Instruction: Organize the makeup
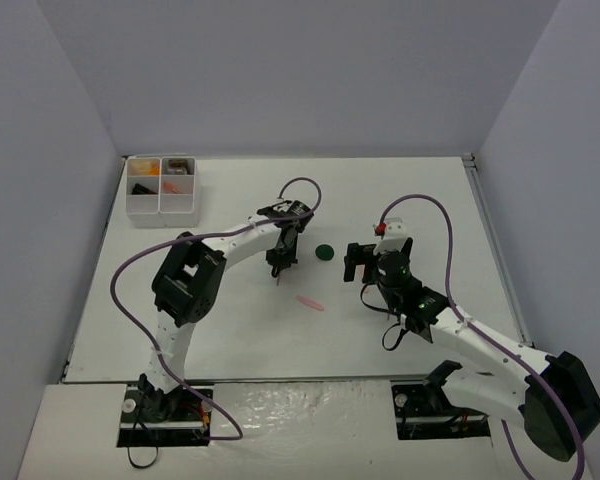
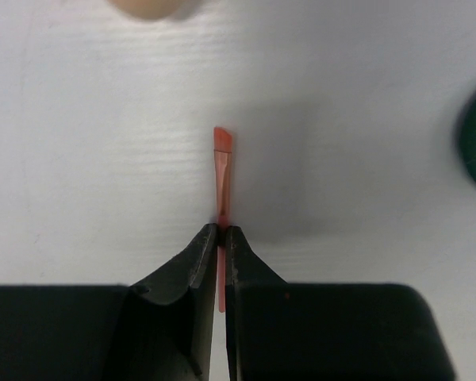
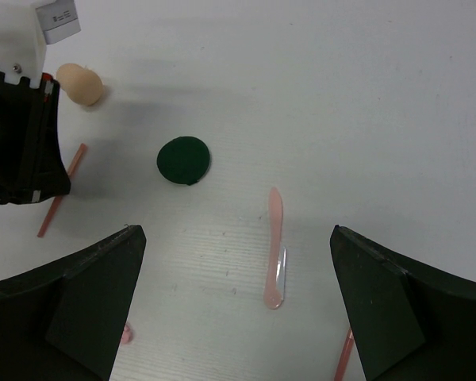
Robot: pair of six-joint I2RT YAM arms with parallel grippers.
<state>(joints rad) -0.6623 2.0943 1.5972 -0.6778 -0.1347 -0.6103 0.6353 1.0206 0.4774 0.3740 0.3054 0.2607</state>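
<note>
At the table's far left corner stands a white six-compartment box, with orange and dark items showing in its rear cells. Toward the middle, the left gripper is clenched on a thin red stick, its jaws pinching the shaft partway along so the slanted tip juts out ahead. The views do not settle whether the stick lies on the tabletop or just above it. A beige sponge rests beyond the stick's tip, and a dark-green compact sits to the right, apart from both. Nearer the arms' bases, a pink applicator lies between the two grippers. Farther right, the right gripper hangs over the table with its jaws spread wide, grasping nothing, the compact and applicator ahead of it. A second red stick pokes in at the lower edge of its wrist camera. The step in hand looks like the pickup of the red stick, with the grasp made and the lift not yet evident. The next move would likely call for a straight, steady rise so the thin shaft does not pivot in the pinch, then a carry leftward to the box and a release squarely over one cell
</note>
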